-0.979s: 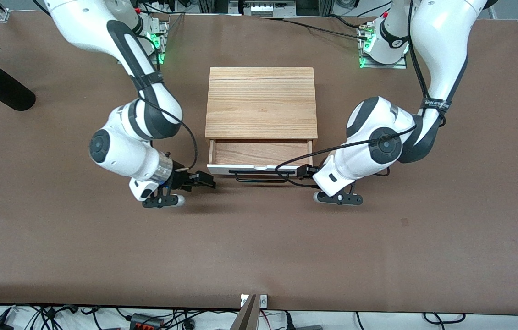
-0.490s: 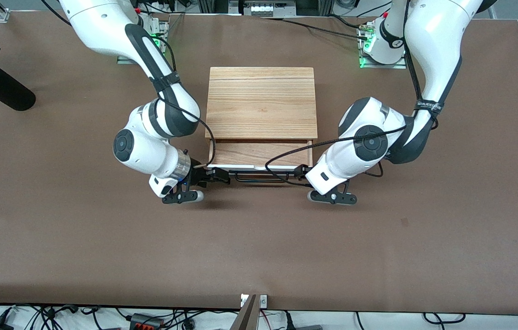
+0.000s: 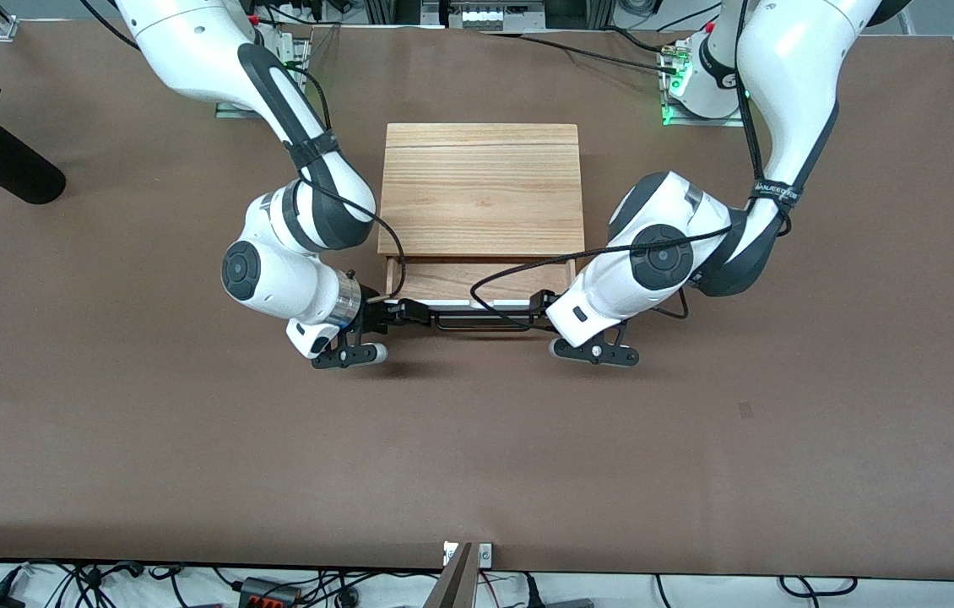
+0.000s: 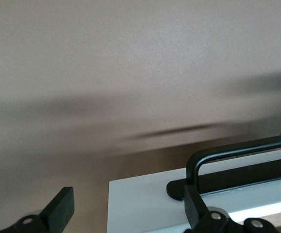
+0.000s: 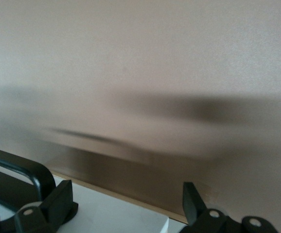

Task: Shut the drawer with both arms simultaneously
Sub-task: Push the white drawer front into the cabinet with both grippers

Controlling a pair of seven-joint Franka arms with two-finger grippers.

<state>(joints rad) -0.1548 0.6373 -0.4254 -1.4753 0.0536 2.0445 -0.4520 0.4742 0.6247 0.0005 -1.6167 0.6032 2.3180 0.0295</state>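
Drawer [image 3: 479,291] sits partly open at the front of the wooden box [image 3: 481,187] in the middle of the table [image 3: 105,422]. Left gripper [image 3: 543,302] and right gripper [image 3: 403,312], jaws apart, meet the white front panel's corners by the black handle [image 3: 481,323]. No writing is legible.

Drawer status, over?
Left gripper and right gripper open, each at one end of the white front. Drawer partly open, wood inside showing. Nothing blocking it.
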